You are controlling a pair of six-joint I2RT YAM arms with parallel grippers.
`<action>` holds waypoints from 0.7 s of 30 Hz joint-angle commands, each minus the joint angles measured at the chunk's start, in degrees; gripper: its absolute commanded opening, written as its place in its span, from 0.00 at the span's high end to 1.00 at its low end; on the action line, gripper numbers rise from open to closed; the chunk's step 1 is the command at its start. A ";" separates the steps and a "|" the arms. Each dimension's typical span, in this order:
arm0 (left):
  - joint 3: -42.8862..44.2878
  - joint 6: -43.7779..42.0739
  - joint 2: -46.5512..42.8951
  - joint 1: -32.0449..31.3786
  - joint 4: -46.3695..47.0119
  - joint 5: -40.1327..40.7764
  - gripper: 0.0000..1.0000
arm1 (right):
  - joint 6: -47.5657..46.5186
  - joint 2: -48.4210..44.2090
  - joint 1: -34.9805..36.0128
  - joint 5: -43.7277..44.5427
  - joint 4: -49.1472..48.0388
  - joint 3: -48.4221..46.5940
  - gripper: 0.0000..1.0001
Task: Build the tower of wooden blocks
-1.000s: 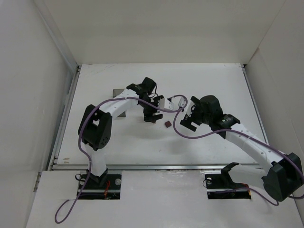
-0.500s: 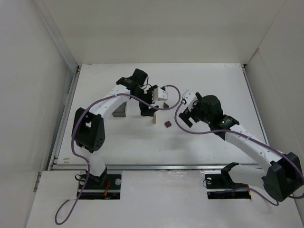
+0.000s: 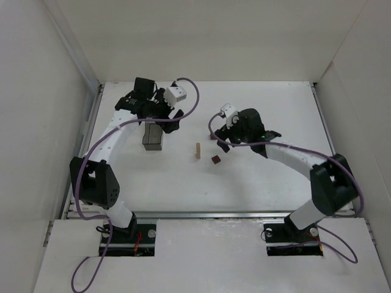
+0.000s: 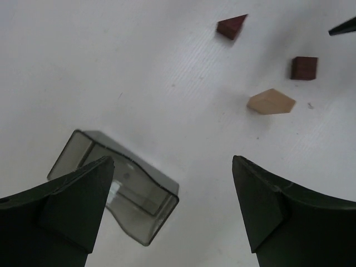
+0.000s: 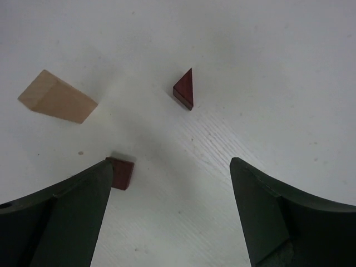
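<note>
Blocks lie loose on the table point(image 3: 269, 104), nothing stacked. The tan block point(image 3: 197, 150) appears to stand upright near the middle, the dark cube point(image 3: 215, 159) is just beside it toward the right arm, and a dark wedge point(image 5: 184, 89) lies a little beyond, apart from both. Right claw point(image 5: 171, 162) hangs low over them with jaws spread wide and empty. In its wrist view the cube sits right at the inner edge of one finger point(image 5: 61, 217); whether they touch I cannot tell. Left claw point(image 4: 172, 164) is likewise wide open and holds nothing, hovering by the bin point(image 4: 147, 222), well apart from the blocks. The tower looks barely begun. The main risk, as I judge it, is how small and light the pieces are next to the fingers: a descent slightly off line would shove the cube or wedge aside instead of bracketing it, and a finger sweeping past could topple the slim tan block on its narrow footing. The wedge's sloped faces may squirt out of a closing pinch, or twist in it and sit crooked for placing. Both arms reaching into the centre together could also collide.
</note>
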State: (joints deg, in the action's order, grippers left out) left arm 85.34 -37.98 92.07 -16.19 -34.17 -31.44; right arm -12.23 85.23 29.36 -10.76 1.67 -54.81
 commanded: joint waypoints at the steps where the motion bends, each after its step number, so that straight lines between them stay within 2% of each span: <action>1: -2.01 11.07 -3.30 3.60 6.30 9.27 0.15 | 0.63 8.09 2.01 -1.11 8.15 -6.79 0.10; 2: -2.54 11.78 -4.09 4.23 6.83 9.29 0.15 | 0.63 9.50 2.62 -1.10 10.78 -8.20 0.15; 8: -3.78 14.07 -5.85 5.90 7.37 10.44 0.15 | 5.19 14.79 7.72 6.97 13.44 -12.95 0.17; 15: -4.92 14.07 -6.38 6.42 7.98 12.80 0.15 | 9.75 16.02 11.50 14.61 15.29 -11.56 0.19; 21: -4.92 14.07 -5.85 6.43 8.50 12.81 0.15 | 11.53 17.07 11.50 18.50 14.68 -10.41 0.31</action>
State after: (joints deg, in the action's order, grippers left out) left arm 81.01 -24.95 87.88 -10.00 -27.59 -19.11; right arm -2.87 101.45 40.62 3.92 16.32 -65.04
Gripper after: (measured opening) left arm 0.851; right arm 0.705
